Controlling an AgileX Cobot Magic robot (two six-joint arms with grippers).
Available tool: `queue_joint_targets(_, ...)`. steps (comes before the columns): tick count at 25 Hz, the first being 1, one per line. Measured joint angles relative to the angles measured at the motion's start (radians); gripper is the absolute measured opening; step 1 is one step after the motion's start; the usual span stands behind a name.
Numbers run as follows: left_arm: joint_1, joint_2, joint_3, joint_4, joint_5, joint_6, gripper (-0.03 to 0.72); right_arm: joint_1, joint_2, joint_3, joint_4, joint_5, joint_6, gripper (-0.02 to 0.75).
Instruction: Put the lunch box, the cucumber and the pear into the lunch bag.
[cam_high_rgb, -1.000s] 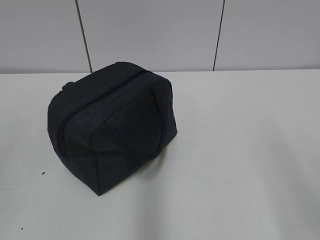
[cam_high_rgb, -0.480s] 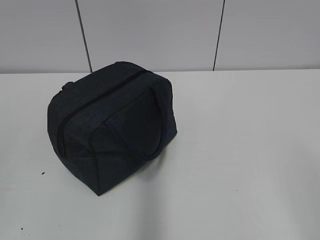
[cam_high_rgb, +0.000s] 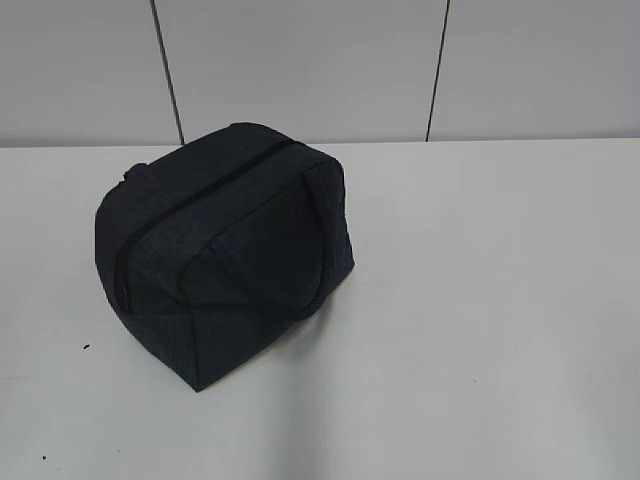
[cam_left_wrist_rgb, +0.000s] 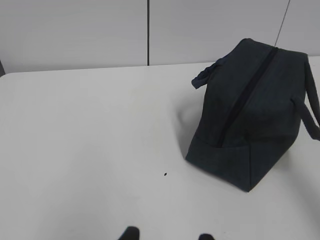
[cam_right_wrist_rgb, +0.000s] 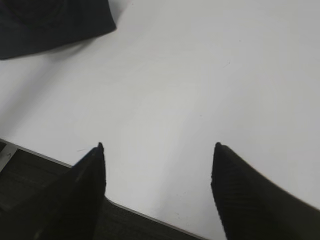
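Lunch bag (cam_high_rgb: 225, 250) of dark navy woven fabric, boxy with softly rounded top, sits zipped on a smooth white tabletop (cam_high_rgb: 480, 300). A dark zipper (cam_high_rgb: 190, 205) runs along its ridge; one loop handle (cam_high_rgb: 325, 245) droops down its side. Nothing about the bag has shifted from the exterior view a second earlier. Bag lies ahead and to the right of the left claw (cam_left_wrist_rgb: 165, 235), whose two dark tips stand partly apart, holding nothing. Right claw (cam_right_wrist_rgb: 157, 165) has ribbed black fingers (cam_right_wrist_rgb: 80, 185) spread wide, empty, over the tabletop's near edge, with the bag ahead and to its left.
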Motion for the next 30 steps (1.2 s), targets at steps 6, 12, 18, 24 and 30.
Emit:
queue_joint_targets(6, 0.0, -0.009, 0.0, -0.001, 0.0, 0.0, 0.23, 0.0, 0.0, 0.0, 0.0, 0.0, 0.0, 0.51)
queue_joint_targets(12, 0.046, -0.009, 0.0, -0.001, 0.0, 0.0, 0.229, -0.064, 0.0, 0.0, 0.0, 0.0, 0.002, 0.51)
queue_joint_targets(18, 0.255, -0.019, 0.0, -0.001, 0.0, -0.001, 0.229, -0.293, 0.0, 0.0, 0.0, 0.0, 0.002, 0.51)
queue_joint_targets(24, 0.285, -0.026, 0.0, -0.001, 0.0, -0.001, 0.229, -0.318, 0.0, 0.0, 0.0, 0.0, 0.002, 0.51)
queue_joint_targets(30, 0.285, -0.026, 0.0, -0.001, 0.0, -0.001, 0.229, -0.318, 0.0, 0.0, 0.0, 0.0, 0.002, 0.51)
